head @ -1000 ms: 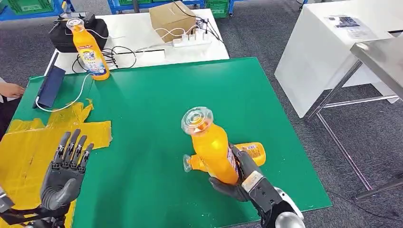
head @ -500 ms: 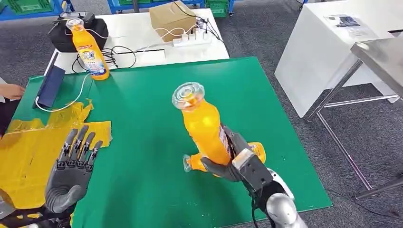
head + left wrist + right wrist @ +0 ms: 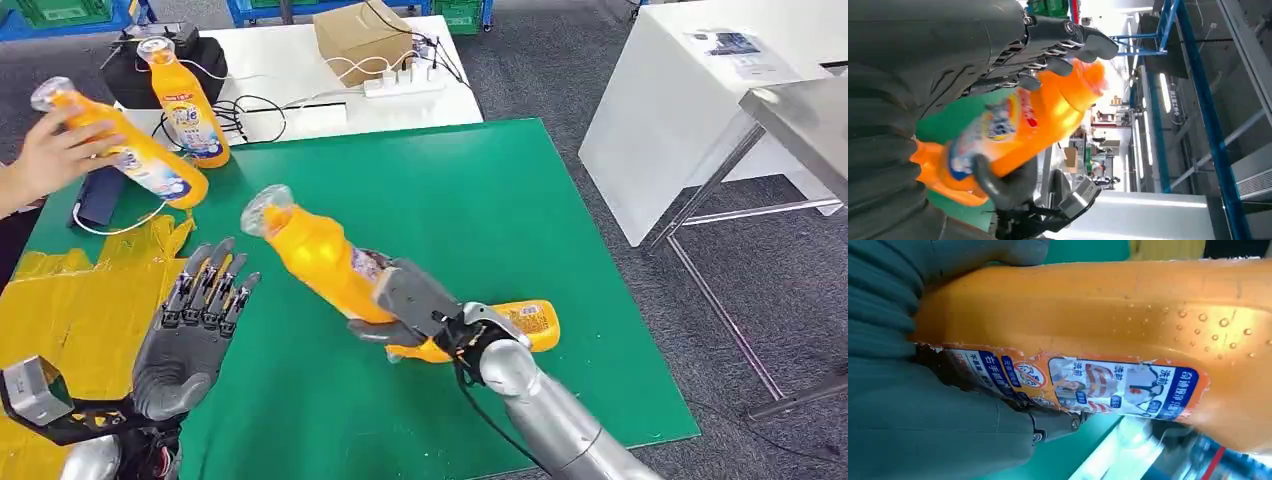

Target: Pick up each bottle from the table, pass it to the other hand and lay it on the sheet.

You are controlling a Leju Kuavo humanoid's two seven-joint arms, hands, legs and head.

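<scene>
My right hand (image 3: 415, 305) grips an orange bottle (image 3: 320, 255) by its lower body, tilted with its clear cap toward my left hand (image 3: 195, 330). The same held bottle (image 3: 1128, 335) (image 3: 1048, 110) shows its label close up in the wrist views. My left hand is open, palm up, fingers (image 3: 1068, 45) spread, a short way from the bottle's cap over the edge of the yellow sheet (image 3: 70, 300). A second orange bottle (image 3: 525, 320) lies on the green mat (image 3: 480, 200) behind my right hand. A third bottle (image 3: 185, 100) stands upright at the mat's far left corner.
A person's hand (image 3: 45, 160) at the left holds another orange bottle (image 3: 130, 150) above the mat's far left. A dark flat device (image 3: 100, 190) with a white cable lies beside it. Behind stands a white table (image 3: 300, 70) with a cardboard box (image 3: 365, 40), a power strip and a black bag.
My right hand swung the held bottle left and tipped it toward my left hand, which rose and moved right. A person's hand brought another bottle in at the far left.
</scene>
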